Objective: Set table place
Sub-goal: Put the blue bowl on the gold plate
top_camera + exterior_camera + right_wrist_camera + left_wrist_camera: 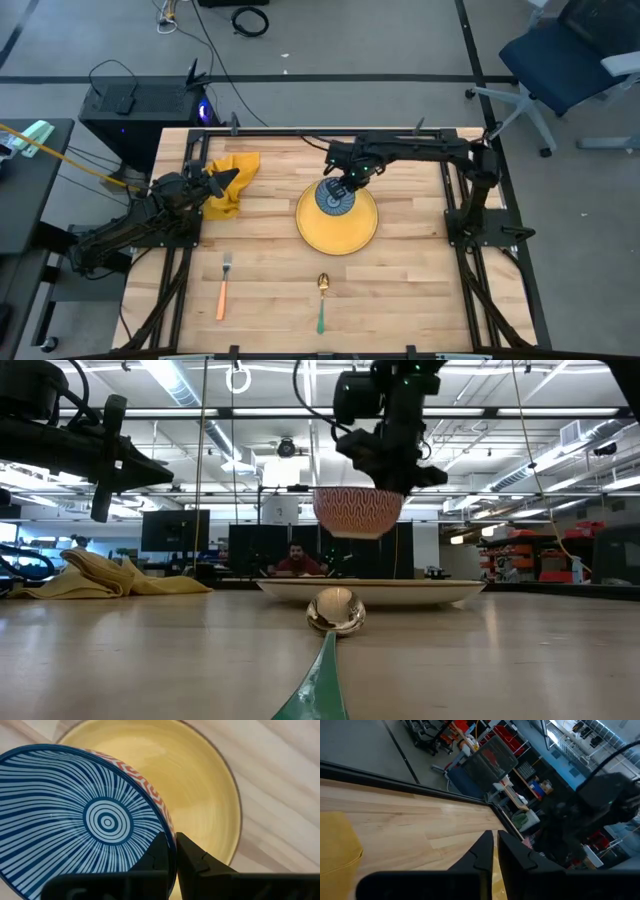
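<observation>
From above, the right end effector (pixel 337 190) clamps a blue-striped bowl (pixel 332 197) over the yellow plate (pixel 337 221) mid-worktop (pixel 410 260); the left end effector (pixel 222 178) sits over the yellow napkin (pixel 231 182). Low view: bowl held clear above plate. Left wrist: fingers (pixel 482 851) together. Right wrist: fingers (pixel 192 854) pinch the bowl's rim.

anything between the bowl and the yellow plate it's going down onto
Nothing visible. The right end effector pinches the rim of the bowl, which hangs above the yellow plate with open air between them, and the plate's surface shows bare. The spoon lies nearer the table's front edge, clear of the plate.
</observation>
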Controlling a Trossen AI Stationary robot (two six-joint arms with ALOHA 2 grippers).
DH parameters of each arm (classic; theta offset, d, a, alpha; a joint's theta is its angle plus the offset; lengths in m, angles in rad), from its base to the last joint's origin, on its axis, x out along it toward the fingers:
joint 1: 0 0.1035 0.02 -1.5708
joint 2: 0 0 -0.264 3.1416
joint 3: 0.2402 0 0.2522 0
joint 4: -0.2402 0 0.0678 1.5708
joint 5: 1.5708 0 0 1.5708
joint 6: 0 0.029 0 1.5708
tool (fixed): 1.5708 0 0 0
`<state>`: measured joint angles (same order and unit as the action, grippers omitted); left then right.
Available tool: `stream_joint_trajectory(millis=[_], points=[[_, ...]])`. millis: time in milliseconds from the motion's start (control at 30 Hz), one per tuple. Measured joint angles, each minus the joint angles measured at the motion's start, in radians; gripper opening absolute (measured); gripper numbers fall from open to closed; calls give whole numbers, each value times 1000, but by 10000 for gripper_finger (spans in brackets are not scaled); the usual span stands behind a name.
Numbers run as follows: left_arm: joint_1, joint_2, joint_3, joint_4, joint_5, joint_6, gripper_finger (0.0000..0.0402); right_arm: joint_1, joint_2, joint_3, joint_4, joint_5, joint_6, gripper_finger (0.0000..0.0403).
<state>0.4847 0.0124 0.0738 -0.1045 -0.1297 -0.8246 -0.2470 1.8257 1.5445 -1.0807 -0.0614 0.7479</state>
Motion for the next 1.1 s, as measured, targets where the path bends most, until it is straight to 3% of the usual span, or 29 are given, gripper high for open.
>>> stream_joint_trajectory(millis=[167, 333, 767, 1100], points=[[0, 0, 0, 0, 0, 0, 39, -13, -49, -140, 113, -27, 6, 12], [0, 0, 0, 0, 0, 0, 39, -14, -62, -218, 117, -14, 24, 12], [0, 0, 0, 0, 0, 0, 36, 16, -62, -243, 221, -9, 276, 12], [0, 0, 0, 0, 0, 0, 34, 66, -24, -245, 244, 4, 375, 12]])
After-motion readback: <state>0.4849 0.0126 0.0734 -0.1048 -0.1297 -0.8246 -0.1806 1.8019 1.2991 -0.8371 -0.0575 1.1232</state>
